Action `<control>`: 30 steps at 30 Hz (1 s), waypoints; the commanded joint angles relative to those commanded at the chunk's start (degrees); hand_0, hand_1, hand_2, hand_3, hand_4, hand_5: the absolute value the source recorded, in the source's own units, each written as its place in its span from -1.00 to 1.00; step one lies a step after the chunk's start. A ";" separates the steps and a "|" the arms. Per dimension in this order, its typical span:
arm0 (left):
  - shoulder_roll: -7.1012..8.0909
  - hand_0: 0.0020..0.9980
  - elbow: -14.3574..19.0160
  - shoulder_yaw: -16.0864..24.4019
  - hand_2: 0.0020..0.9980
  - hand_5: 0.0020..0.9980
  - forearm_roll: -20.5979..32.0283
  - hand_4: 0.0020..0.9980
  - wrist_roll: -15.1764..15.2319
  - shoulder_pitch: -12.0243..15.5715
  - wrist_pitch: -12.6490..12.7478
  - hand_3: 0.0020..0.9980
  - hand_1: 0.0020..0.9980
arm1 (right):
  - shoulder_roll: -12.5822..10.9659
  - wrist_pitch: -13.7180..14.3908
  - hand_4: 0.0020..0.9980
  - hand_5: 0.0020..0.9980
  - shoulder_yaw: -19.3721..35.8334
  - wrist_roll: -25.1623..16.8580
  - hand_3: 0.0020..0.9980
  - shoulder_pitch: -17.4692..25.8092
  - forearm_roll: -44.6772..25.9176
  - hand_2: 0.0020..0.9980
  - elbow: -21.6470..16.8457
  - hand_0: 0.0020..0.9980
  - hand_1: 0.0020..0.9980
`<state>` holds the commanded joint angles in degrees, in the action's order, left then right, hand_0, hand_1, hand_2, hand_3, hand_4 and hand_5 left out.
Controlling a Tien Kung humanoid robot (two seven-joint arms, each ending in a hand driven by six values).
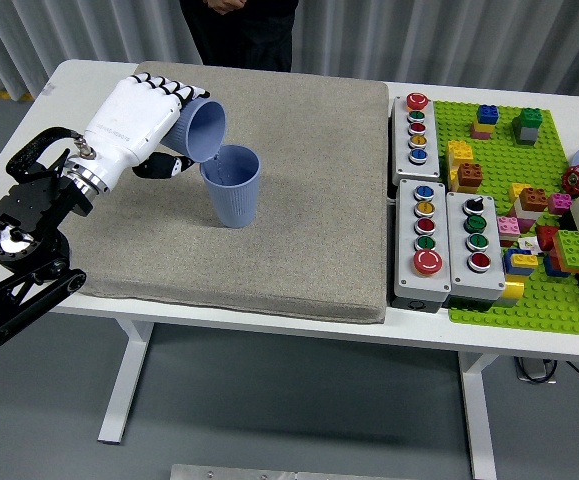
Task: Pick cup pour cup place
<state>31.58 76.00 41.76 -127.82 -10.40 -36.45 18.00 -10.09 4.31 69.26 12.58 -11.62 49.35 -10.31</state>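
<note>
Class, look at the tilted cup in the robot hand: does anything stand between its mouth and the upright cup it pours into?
Nothing visible does. The left robot hand holds the tilted cup with its mouth right over the upright cup's open rim on the grey mat.

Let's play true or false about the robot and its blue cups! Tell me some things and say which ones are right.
1. The left hand holds a blue cup tipped on its side. True.
2. The tipped cup's mouth points at a second blue cup standing upright on the grey mat. True.
3. The standing cup sits on the green brick board. False: it stands on the grey mat, left of the button boxes.
4. The robot's right hand is holding the standing cup. False: no right hand is in view; nothing grips that cup.
5. A person stands at the table's far side. True.
</note>
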 joint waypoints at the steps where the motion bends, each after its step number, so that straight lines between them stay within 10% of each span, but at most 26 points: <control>1: 0.00 0.06 0.01 0.00 0.12 -0.92 -0.01 0.26 0.00 -0.01 0.00 0.11 0.10 | 0.00 0.00 -0.83 -0.41 0.00 0.00 0.24 -0.01 0.00 0.35 0.00 0.44 0.37; 30: 2.04 0.06 1.34 -3.18 0.12 -0.92 -1.83 0.27 -0.62 -3.37 -0.24 0.11 0.10 | 0.02 0.13 -0.83 -0.42 -0.42 -0.10 0.24 -0.34 -0.93 0.34 0.00 0.44 0.37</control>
<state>33.62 77.33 38.58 -129.65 -11.02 -39.82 17.77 -10.07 4.44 68.84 12.47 -11.96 48.41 -10.31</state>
